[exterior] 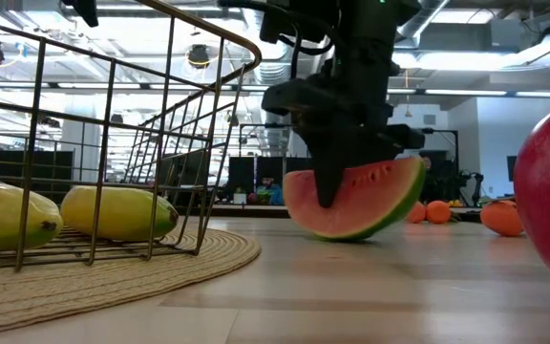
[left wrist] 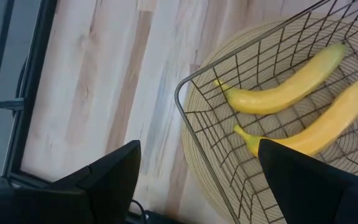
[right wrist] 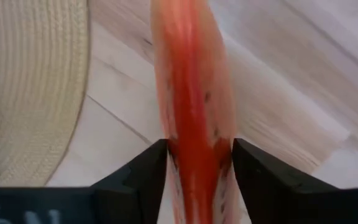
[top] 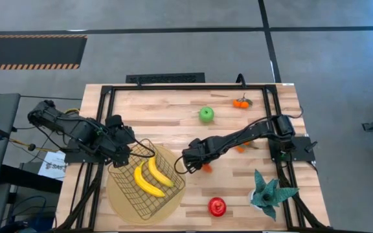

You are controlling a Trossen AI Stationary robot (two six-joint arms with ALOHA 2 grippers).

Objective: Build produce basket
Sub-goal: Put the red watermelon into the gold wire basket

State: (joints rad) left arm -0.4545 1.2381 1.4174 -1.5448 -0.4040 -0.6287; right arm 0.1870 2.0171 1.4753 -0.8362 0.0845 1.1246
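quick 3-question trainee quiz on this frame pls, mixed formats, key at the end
1. True or false: both bananas already lie inside the wire basket.
2. Which item does the right gripper straddle? A) green apple B) watermelon wedge C) red round fruit
3. Fill in: the basket sits on a round woven ____.

Key
1. True. Both bananas lie side by side on the basket floor, and the left gripper hangs open at the basket's edge.
2. B. Its fingers sit on either side of the watermelon wedge, which stands on its rind on the table. The green apple and red round fruit lie apart, untouched.
3. Mat.
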